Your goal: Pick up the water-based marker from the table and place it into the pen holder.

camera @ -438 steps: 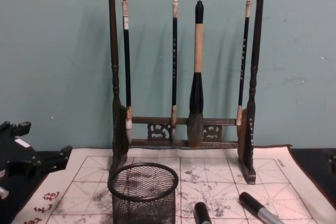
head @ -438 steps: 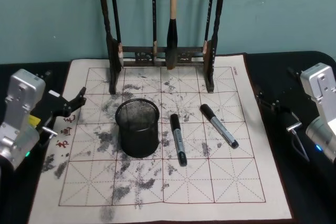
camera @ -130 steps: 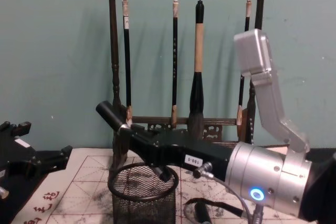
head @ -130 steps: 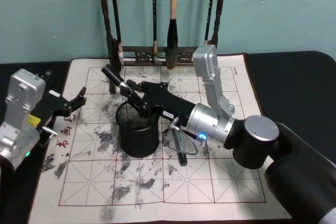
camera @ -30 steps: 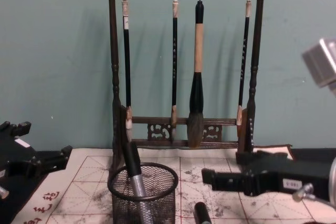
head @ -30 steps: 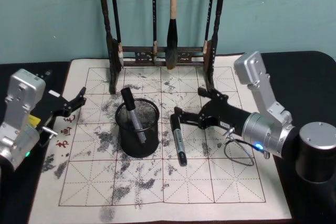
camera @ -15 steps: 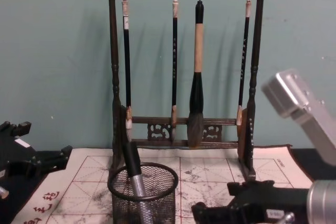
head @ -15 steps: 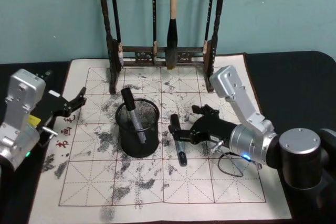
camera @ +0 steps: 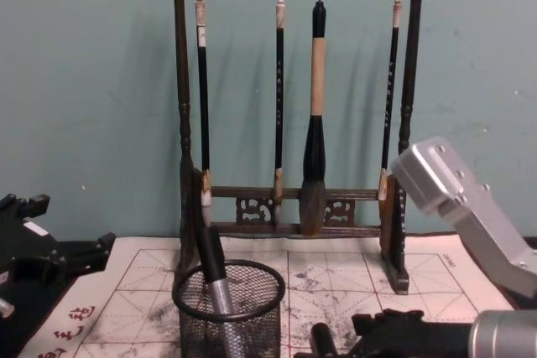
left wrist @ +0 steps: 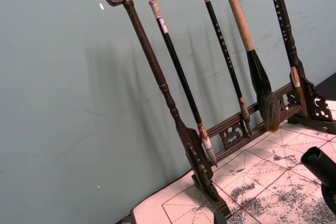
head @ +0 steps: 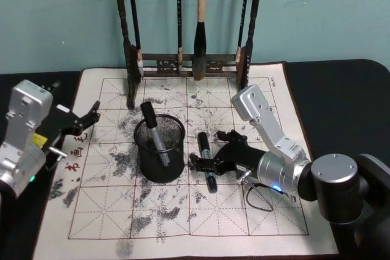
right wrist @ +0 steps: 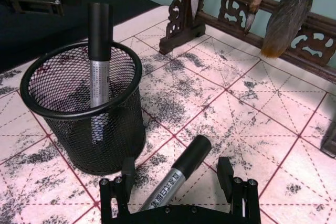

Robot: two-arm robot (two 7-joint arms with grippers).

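At the table's (head: 341, 89) left edge, the left claw (head: 85, 120) hangs released beside the felt mat (head: 152, 217). Mid-mat, the black mesh pen holder (head: 159, 156) has one leaning marker (head: 152, 129) inside. Just right of it, a second water-based marker (right wrist: 177, 170) lies flat, with the right claw (head: 207, 148) spread open astride its barrel, not gripping.
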